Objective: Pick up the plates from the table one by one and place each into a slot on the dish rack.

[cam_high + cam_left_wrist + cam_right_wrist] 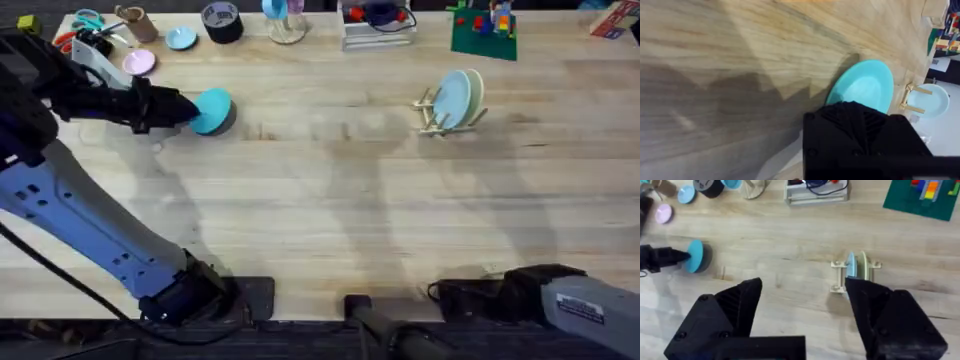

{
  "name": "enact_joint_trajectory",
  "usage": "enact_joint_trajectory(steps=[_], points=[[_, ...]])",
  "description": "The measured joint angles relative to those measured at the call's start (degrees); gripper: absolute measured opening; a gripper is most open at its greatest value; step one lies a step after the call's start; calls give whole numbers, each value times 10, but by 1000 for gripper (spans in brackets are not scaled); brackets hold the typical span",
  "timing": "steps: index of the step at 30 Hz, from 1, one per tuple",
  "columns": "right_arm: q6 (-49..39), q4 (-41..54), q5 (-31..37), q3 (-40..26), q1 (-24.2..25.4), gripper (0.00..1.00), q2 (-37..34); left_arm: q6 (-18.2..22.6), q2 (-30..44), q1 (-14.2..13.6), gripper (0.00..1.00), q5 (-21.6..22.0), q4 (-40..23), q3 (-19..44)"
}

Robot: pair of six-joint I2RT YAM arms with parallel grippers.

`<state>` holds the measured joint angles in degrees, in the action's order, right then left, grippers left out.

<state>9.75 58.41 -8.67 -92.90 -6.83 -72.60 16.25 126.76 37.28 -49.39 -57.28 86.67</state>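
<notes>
3 plates: 2 slotted in the rack, 1 turquoise pinched by the left gripper near the wood table's left edge; right gripper wide, empty.

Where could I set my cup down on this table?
The wide bare wood between the turquoise plate held by the left gripper and the dish rack, or right of the rack. The far edge is crowded with clutter.
</notes>
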Motion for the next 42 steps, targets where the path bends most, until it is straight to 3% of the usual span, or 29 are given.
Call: enact_joint_trajectory(steps=[18, 21, 23, 24, 27, 35, 42], points=[[4, 3, -13, 0, 0, 993, 0, 20, -2, -6, 42, -1, -28, -4], [4, 3, -13, 0, 0, 994, 0, 26, -16, -15, 42, 21, -34, -9], [4, 3, -13, 0, 0, 994, 0, 29, -30, -26, 41, 48, -47, -14], [4, 3, -13, 0, 0, 995, 0, 31, -56, -42, 41, 91, -75, -23], [4, 3, -13, 0, 0, 995, 0, 33, -79, -51, 41, 115, -99, -26], [4, 4, -13, 0, 0, 995, 0, 35, -157, -49, 41, 128, -135, -26], [4, 4, -13, 0, 0, 995, 0, 35, -169, -49, 42, 130, -161, -19]])
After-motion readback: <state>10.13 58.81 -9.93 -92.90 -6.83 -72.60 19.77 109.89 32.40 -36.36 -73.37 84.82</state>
